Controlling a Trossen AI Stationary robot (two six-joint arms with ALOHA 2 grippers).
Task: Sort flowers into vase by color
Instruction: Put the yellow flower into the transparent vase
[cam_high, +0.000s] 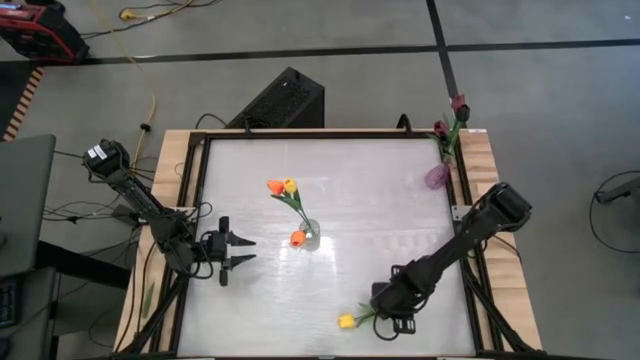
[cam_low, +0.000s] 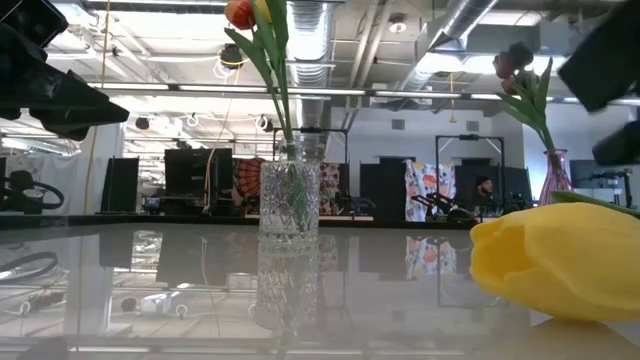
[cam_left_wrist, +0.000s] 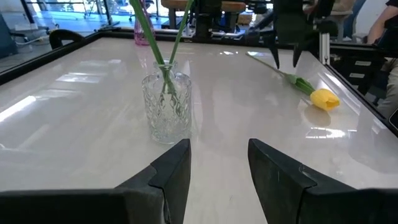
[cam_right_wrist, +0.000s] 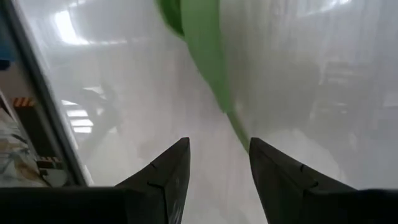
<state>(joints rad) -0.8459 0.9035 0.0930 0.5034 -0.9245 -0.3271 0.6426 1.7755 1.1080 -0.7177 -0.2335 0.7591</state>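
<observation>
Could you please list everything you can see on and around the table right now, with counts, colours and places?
Clear glass vase: one, near the table's middle, holding tulips.
Tulips in the clear vase: three, two orange and one yellow, on green stems.
Loose yellow tulip: one, lying on the table at its near edge, beside the right gripper.
Pink vase: one, at the table's far right corner.
Dark maroon tulips: two, standing in the pink vase.
Table: one, glossy white top with a wooden border.
Black box: one, on the floor beyond the table.
Left gripper: open, left of the clear vase.
Right gripper: open, over the loose tulip's stem.
</observation>
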